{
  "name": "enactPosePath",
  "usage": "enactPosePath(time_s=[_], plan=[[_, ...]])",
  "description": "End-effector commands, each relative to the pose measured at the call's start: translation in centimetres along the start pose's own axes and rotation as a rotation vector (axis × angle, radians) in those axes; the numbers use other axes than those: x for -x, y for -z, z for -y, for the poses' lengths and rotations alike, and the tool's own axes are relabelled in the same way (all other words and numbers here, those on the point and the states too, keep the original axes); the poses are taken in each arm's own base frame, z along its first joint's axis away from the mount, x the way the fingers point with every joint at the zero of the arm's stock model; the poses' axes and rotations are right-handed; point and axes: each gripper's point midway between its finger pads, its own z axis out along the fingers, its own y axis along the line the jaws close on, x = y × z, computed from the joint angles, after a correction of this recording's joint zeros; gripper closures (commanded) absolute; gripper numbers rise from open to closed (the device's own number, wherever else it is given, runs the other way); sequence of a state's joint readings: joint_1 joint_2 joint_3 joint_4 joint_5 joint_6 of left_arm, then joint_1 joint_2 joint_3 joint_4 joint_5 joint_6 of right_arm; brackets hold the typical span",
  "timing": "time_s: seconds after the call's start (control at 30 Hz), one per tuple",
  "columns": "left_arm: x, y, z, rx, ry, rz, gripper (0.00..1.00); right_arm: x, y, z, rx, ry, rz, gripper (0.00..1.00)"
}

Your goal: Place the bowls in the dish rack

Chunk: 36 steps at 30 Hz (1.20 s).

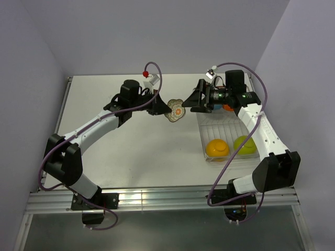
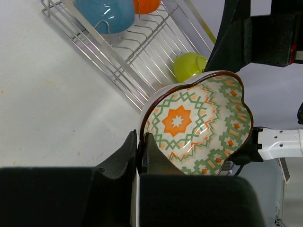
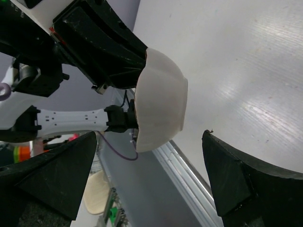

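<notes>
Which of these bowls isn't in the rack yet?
The small scalloped dish with the orange-and-green pattern. The left gripper holds it by the rim outside the rack; the blue bowl, orange bowl, yellow bowl and green bowl sit inside it.

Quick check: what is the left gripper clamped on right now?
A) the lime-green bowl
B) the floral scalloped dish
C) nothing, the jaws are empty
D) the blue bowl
B: in the left wrist view the left gripper pinches the rim of the floral scalloped dish, while the blue bowl and lime-green bowl sit in the dish rack.
</notes>
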<state>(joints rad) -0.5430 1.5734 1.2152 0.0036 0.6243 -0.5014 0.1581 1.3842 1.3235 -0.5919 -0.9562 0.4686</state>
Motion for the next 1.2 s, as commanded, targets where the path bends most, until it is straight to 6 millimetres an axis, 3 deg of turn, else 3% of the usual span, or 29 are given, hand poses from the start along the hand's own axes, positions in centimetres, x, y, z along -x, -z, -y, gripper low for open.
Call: enactPosePath(time_s=[0.0, 0.17, 0.53, 0.63, 1.17], plan=[[3.1, 1.1, 3.2, -0.086, -0.091, 0.096, 1.0, 0.5, -0.4, -1.6, 0.088, -0.04, -0.014, 0.01], [3.5, 1.2, 3.5, -0.097, -0.091, 0.111, 1.0, 0.0, -1.1, -1.6, 0.123, -0.098, -0.052, 0.02], [3.9, 1.0, 3.7, -0.106, -0.086, 0.117, 1.0, -1.5, -2.2, -1.5, 0.169, -0.152, -0.114, 0.14], [3.9, 1.0, 3.8, -0.108, -0.087, 0.117, 1.0, -1.3, -2.3, -1.6, 0.172, -0.152, -0.115, 0.2], [3.3, 1.0, 4.1, -0.127, -0.088, 0.098, 1.0, -0.4, -2.7, -1.2, 0.151, -0.124, -0.101, 0.22]])
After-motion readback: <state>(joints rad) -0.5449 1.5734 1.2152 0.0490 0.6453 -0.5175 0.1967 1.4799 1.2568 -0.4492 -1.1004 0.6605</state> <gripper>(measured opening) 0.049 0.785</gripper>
